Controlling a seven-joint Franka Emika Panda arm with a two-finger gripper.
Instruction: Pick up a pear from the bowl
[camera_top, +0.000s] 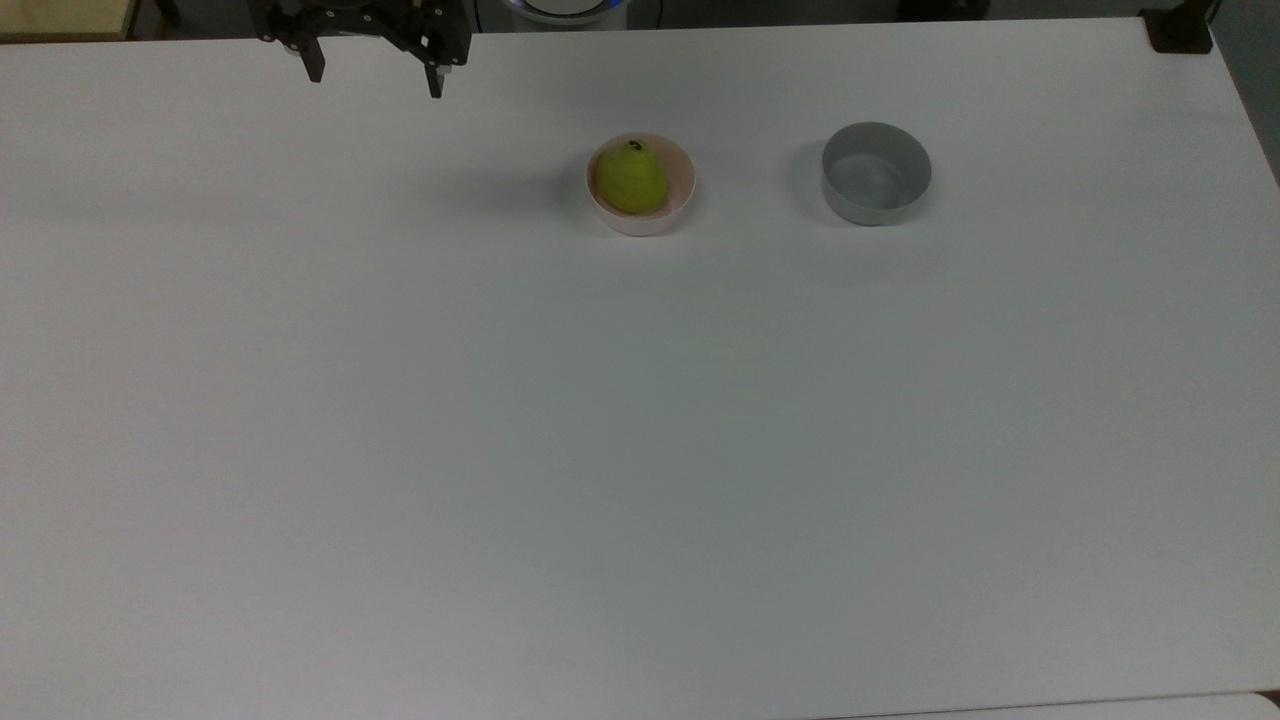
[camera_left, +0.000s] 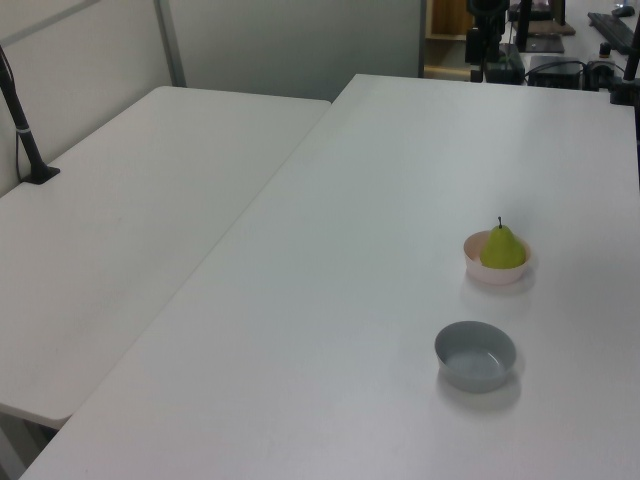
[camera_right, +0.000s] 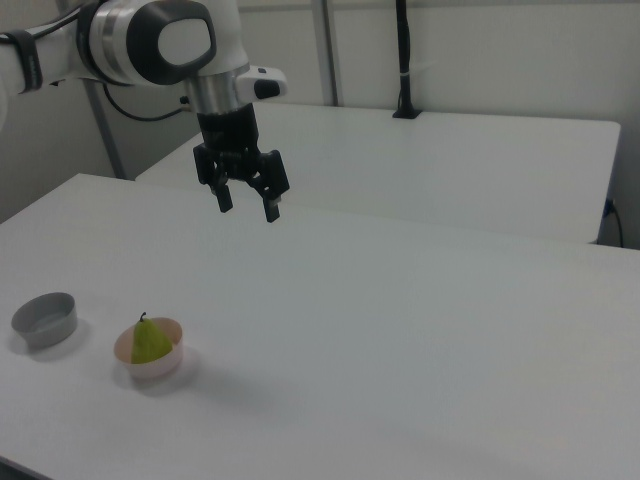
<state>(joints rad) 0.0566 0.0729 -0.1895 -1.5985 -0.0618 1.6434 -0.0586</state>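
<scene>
Your pear (camera_top: 631, 178) sat upright in the pink bowl (camera_top: 680, 199), stem tip up (it rose above the low rim in the right view). Taking that bowl as the landmark: the grey bowl (camera_top: 876, 172) stood apart from it toward the top view's right, on the same white table (camera_top: 640, 450). Your gripper (camera_right: 247, 206) hung in the air well apart from the bowl, toward the top view's upper left, its fingers (camera_right: 271, 208) spread wide and holding nothing.

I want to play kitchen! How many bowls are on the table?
2. The small pale pink bowl holding the yellow-green pear, and the empty grey straight-walled bowl at the top view's right.
</scene>
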